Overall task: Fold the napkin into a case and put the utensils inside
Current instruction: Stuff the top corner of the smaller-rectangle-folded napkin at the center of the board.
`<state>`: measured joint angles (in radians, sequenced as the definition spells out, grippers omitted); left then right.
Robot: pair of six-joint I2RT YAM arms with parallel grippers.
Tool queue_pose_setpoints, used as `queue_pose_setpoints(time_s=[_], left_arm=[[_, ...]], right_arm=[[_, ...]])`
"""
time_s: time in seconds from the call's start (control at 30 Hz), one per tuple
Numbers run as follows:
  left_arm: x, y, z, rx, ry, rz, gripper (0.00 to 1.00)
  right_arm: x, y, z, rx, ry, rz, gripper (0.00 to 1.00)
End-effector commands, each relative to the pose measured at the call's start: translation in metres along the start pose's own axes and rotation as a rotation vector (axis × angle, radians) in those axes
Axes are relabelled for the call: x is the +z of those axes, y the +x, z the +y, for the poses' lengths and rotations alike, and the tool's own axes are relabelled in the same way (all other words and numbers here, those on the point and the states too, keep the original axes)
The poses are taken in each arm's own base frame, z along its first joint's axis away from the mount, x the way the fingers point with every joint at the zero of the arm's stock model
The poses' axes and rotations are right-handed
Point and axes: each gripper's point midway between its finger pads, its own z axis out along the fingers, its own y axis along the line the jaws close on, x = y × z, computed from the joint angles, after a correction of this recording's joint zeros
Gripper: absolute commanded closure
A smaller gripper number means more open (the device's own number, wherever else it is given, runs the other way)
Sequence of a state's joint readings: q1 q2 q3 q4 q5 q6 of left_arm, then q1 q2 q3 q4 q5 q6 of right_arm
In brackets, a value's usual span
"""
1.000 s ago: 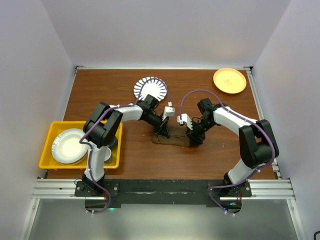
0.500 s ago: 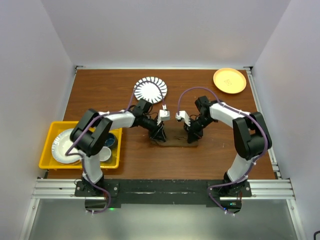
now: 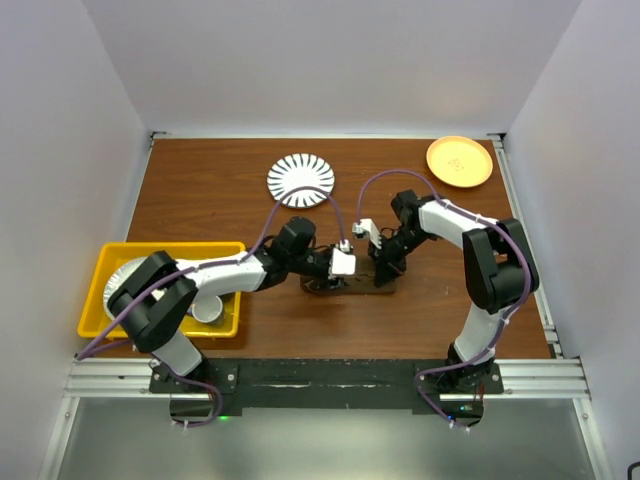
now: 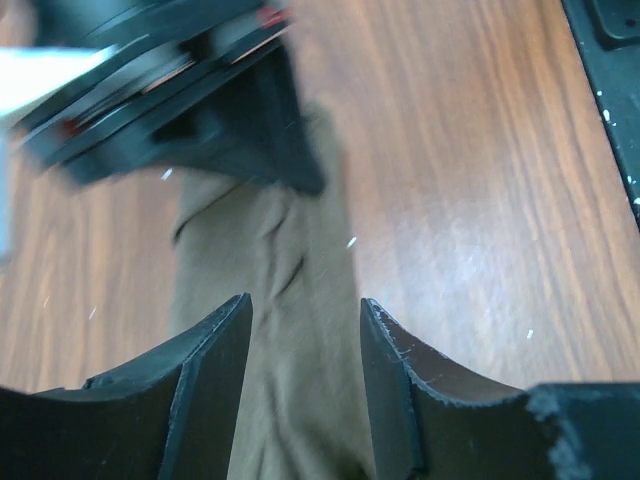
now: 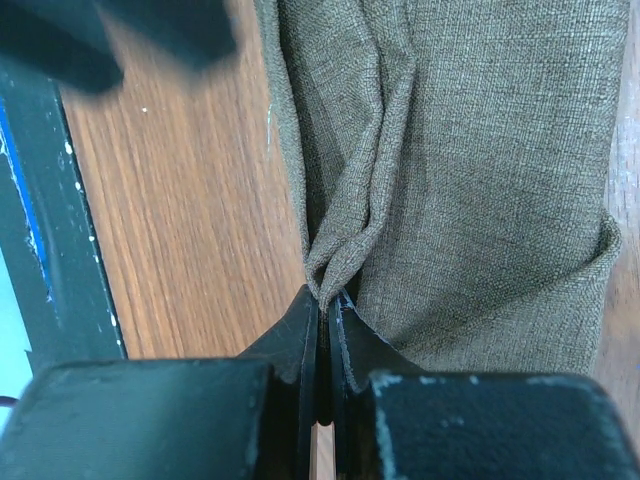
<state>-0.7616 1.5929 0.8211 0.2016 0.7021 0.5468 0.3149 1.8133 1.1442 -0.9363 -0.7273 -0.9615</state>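
The olive-brown napkin lies folded as a narrow strip at the table's middle. My right gripper is at its right end. In the right wrist view this gripper is shut on a pinched ridge of the napkin. My left gripper reaches in from the left, above the strip. The left wrist view shows it open, its fingers astride the napkin without pressing it, and the right gripper's dark body is just ahead. The utensils are out of view.
A white striped plate lies behind the napkin. An orange plate sits at the back right corner. A yellow bin at the left edge holds white dishes and a cup.
The left gripper let go of the cloth, opened and swung up toward the strip's middle. The right gripper closed on a fold of the napkin.
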Motion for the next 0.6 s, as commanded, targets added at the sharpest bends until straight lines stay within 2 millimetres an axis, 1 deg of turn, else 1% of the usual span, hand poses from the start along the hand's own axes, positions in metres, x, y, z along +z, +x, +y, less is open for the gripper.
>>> queue_pose_setpoints(time_s=[0.0, 0.07, 0.13, 0.17, 0.2, 0.33, 0.37, 0.47, 0.53, 0.57], left_arm=[[0.023, -0.012, 0.022, 0.144, -0.107, -0.009, 0.47], [0.030, -0.014, 0.027, 0.142, -0.118, -0.007, 0.41], [0.039, -0.011, 0.027, 0.142, -0.117, -0.002, 0.40], [0.042, -0.012, 0.027, 0.151, -0.116, -0.003, 0.40], [0.046, -0.009, 0.028, 0.146, -0.118, 0.003, 0.40], [0.060, -0.008, 0.023, 0.163, -0.121, 0.012, 0.40], [0.062, -0.010, 0.025, 0.166, -0.125, 0.010, 0.40], [0.071, -0.007, 0.026, 0.170, -0.124, 0.023, 0.41], [0.076, 0.000, 0.026, 0.155, -0.119, 0.046, 0.44], [0.077, -0.001, 0.029, 0.157, -0.119, 0.049, 0.46]], right_arm=[[-0.006, -0.012, 0.002, 0.012, -0.030, -0.044, 1.00], [-0.007, -0.011, 0.003, 0.015, -0.032, -0.042, 1.00], [-0.008, -0.010, 0.002, 0.022, -0.037, -0.042, 1.00], [-0.008, -0.010, 0.002, 0.018, -0.037, -0.041, 1.00], [-0.008, -0.009, 0.002, 0.021, -0.038, -0.041, 1.00], [-0.009, -0.009, 0.002, 0.028, -0.042, -0.046, 1.00], [-0.008, -0.009, 0.003, 0.027, -0.044, -0.045, 1.00], [-0.010, -0.006, 0.003, 0.033, -0.044, -0.046, 1.00], [-0.010, -0.006, 0.003, 0.033, -0.046, -0.047, 1.00], [-0.010, -0.006, 0.004, 0.033, -0.046, -0.047, 1.00]])
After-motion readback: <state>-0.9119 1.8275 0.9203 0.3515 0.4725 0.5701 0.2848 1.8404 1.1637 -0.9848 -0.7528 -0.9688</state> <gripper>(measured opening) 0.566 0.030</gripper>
